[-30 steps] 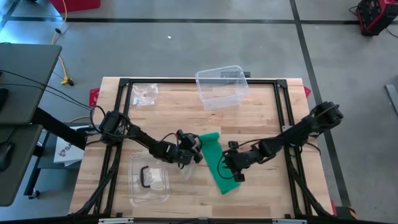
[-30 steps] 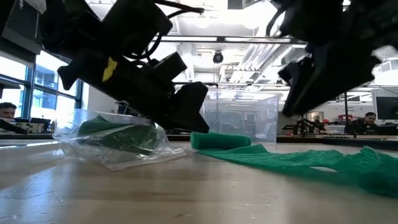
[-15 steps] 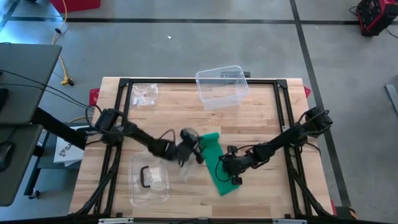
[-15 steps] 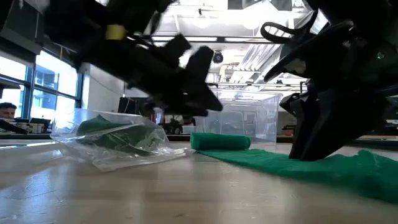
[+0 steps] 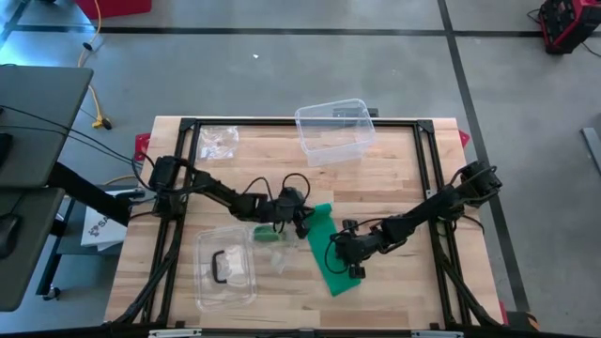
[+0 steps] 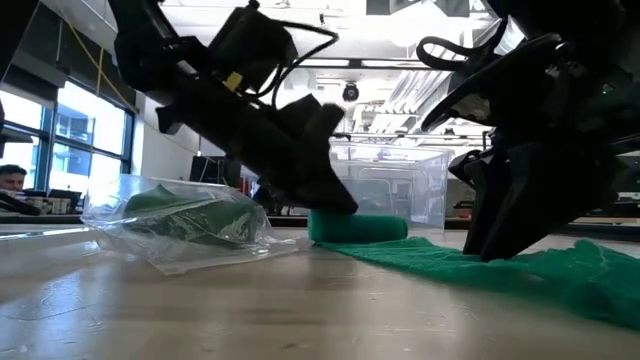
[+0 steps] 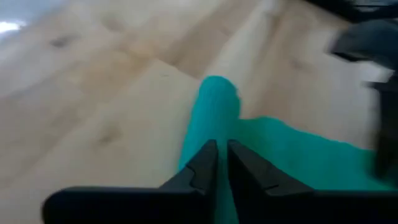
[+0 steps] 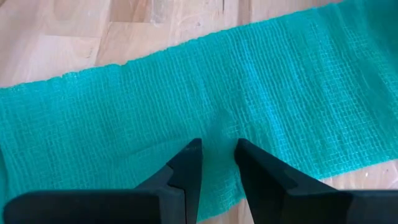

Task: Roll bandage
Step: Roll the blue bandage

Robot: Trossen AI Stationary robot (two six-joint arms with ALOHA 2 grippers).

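A green mesh bandage lies on the wooden table, its far end wound into a small roll [image 5: 319, 207] [image 6: 362, 228] and the rest spread flat as a strip [image 5: 332, 277] toward the near edge. My left gripper [image 5: 305, 223] [image 7: 222, 160] is shut, with its tips at the roll's left end. My right gripper [image 5: 351, 267] [image 8: 216, 149] stands on the flat strip with a narrow gap between its fingers. My left gripper meets the roll's left end [image 7: 208, 134], slanting down from the table's left side. Whether any layer lies between the shut tips, I cannot tell. The roll rests on the table. My right gripper presses both fingertips [image 8: 189, 155] down on the middle of the flat strip [image 8: 214, 127], slanting down from the table's right. The fingers lie across the strip's length. The single layer lies flat on the wood with a faint pucker between the tips.
A crumpled clear plastic bag [image 5: 268, 237] [image 6: 190, 225] with something green inside lies just left of the roll. A clear tray [image 5: 225, 272] holding a black item sits near left, a clear tub [image 5: 331, 131] far centre, and a small bag [image 5: 216, 141] far left. Black rails [image 5: 427, 169] frame the table.
My left gripper has swung from over the plastic bag toward the table's right and come to the roll's left end, and its fingers have shut. My right gripper has come down onto the strip and has then kept still.
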